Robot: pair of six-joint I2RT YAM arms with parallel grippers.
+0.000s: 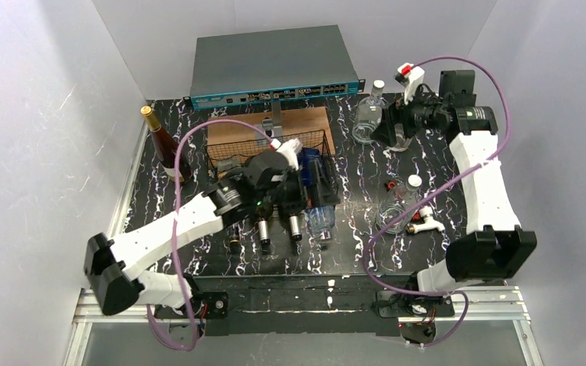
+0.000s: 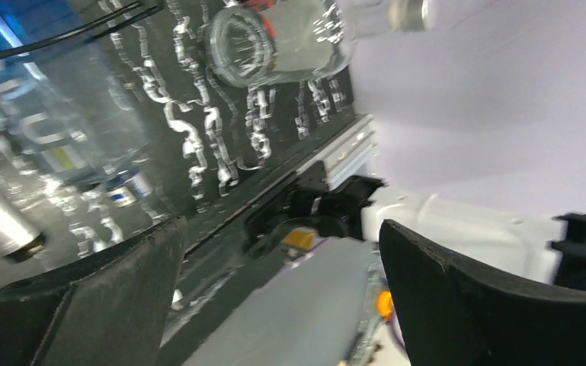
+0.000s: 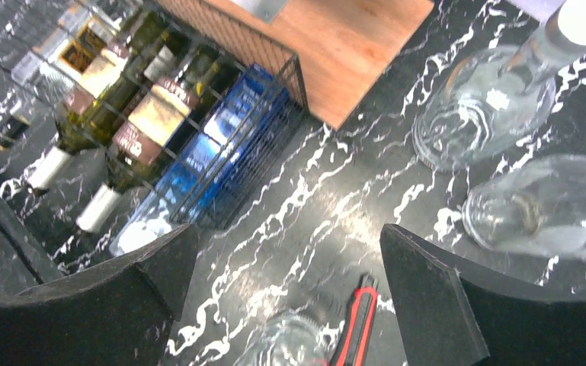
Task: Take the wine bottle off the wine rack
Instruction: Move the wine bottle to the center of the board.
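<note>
The black wire wine rack (image 1: pixel 228 152) stands mid-table with several bottles lying in it, necks toward the near edge. In the right wrist view, labelled wine bottles (image 3: pixel 148 114) show through the rack's mesh (image 3: pixel 274 99). Another dark wine bottle (image 1: pixel 166 145) with a gold cap stands upright on the table left of the rack. My left gripper (image 1: pixel 299 191) hovers over the rack's front right, above the bottle necks. In its wrist view the left gripper (image 2: pixel 282 244) is open and holds nothing. My right gripper (image 1: pixel 381 126) is open at the far right, well clear of the rack, and the right gripper (image 3: pixel 288 236) is empty.
A grey network switch (image 1: pixel 270 65) sits at the back, with a brown wooden board (image 1: pixel 305 120) behind the rack. Clear glass bottles (image 1: pixel 367 114) (image 1: pixel 400 206) stand and lie on the right. A red-and-black utility knife (image 3: pixel 358 320) lies below my right gripper. White walls enclose the table.
</note>
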